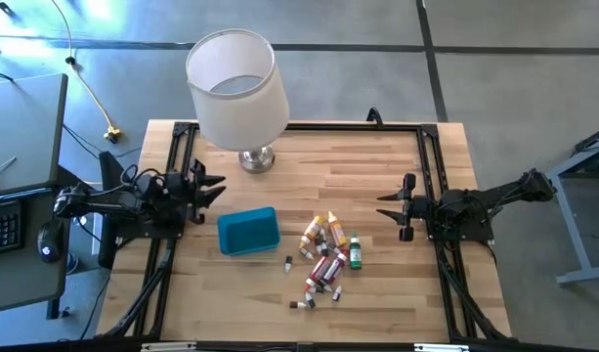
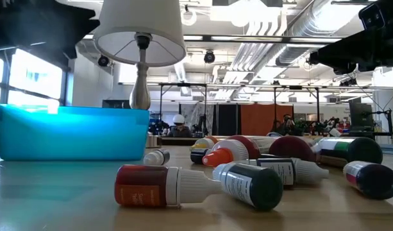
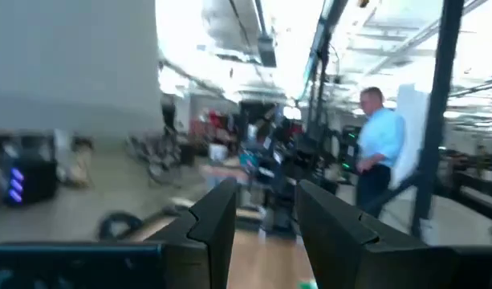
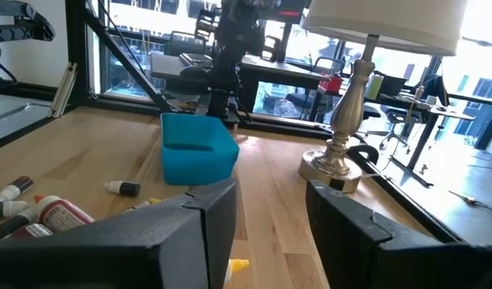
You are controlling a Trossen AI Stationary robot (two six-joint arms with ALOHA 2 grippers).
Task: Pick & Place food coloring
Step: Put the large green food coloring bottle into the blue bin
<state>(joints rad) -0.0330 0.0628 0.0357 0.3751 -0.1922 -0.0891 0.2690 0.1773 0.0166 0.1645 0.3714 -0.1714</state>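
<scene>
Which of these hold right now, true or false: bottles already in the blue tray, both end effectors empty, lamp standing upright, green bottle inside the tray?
1. Bottles lie in the blue tray. False: it looks empty; the food coloring bottles lie on the table.
2. The left end effector and right end effector hold nothing. True.
3. The lamp stands upright. True.
4. The green bottle is in the tray. False: it sits at the pile's edge nearest the right arm.

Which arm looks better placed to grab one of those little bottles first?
Probably the right: the right gripper, open, sits nearer the food coloring bottles. The left gripper, also open, has the blue tray between.
</scene>
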